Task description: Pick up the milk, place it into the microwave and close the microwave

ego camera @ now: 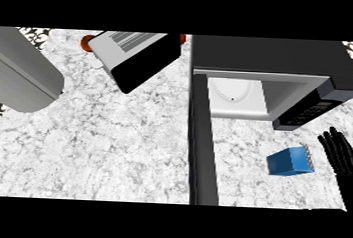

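Stretching across the whole view, the white-and-grey marbled stone bench (112, 138) is carrying everything in play. At its far right the black boxy microwave (275, 57) is standing with its pale cavity (236, 96) exposed and its dark door (203, 142) swinging out toward the viewer. A grey rounded metal appliance (23, 69) is lying at the far left, and a white-and-black slotted toaster-like unit (134, 56) is sitting tilted between it and the oven. The small blue milk carton (290, 162) is resting on the bench just in front of the oven, to the right of the open door. The right robot hand (342, 156) is showing at the right edge, fingers straight and spread, holding nothing, near the carton but apart from it; the left robot hand is not showing.

The step in hand appears to be the approach to the carton. Doing it well probably means bringing the fingers in from the right, closing around the carton's sides, lifting it clear of the bench, and carrying it past the control panel (309, 109) into the cavity, keeping off the door so it is free to swing.
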